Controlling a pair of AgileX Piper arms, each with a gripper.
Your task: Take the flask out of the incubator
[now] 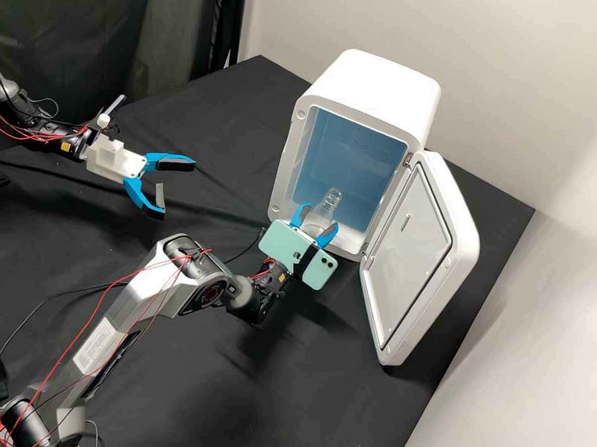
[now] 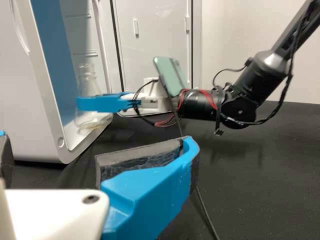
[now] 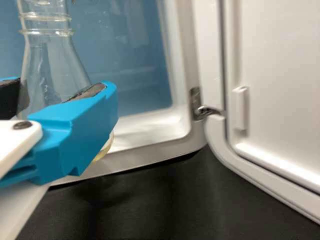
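High view, centre of frame: clear glass conical flask (image 1: pixel 326 209) standing upright inside the white box-shaped incubator (image 1: pixel 371 86), just behind the front lip of the blue-lined chamber. White hinged door (image 1: pixel 420 257) swung wide open toward the lower right.

Right gripper (image 1: pixel 316 222): clenched on the lower cone of the flask, one blue finger on either side. Right wrist view: same grasp, dark pad against the glass wall.

Left gripper (image 1: pixel 175 186): released, jaws spread, holding nothing. Position: upper left of the frame, above the black bench (image 1: pixel 220 388), well apart from the incubator.

Step in hand, by judgement: grasp made, extraction not yet begun.

Next move, by judgement:
- Lift slightly to clear the front lip of the chamber.
- Draw straight back through the opening, toward the lower left of the frame.
- Keep the flask upright throughout.
- Stay off the open door at the right.
- Hold firm pressure; smooth glass likely to slip between the pads.
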